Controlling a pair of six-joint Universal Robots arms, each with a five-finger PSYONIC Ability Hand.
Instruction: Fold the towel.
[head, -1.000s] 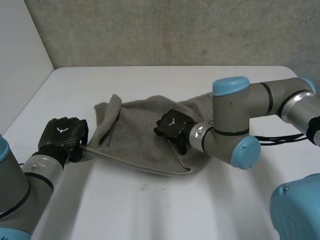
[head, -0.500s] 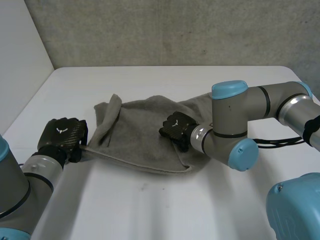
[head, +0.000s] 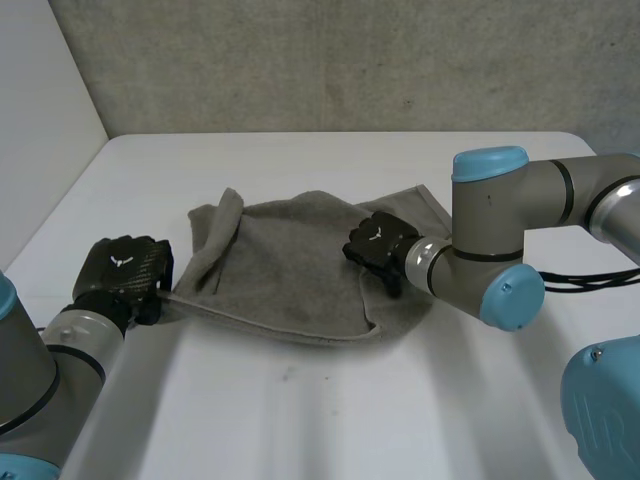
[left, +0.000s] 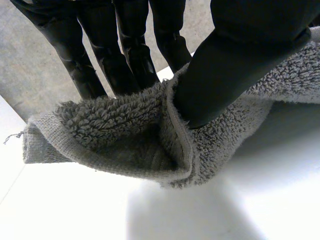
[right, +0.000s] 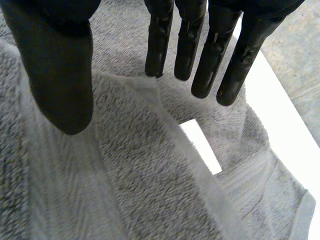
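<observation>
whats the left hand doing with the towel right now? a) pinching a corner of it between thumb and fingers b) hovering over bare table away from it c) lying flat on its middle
a: in the left wrist view the left hand has the towel squeezed between its thumb and fingers, and the head view places that hand at the towel's near corner.

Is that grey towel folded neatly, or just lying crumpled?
Crumpled, not neatly folded: the towel lies rumpled on the table, one edge flipped over. The left hand pinches a corner; the right hand is open above it.
</observation>
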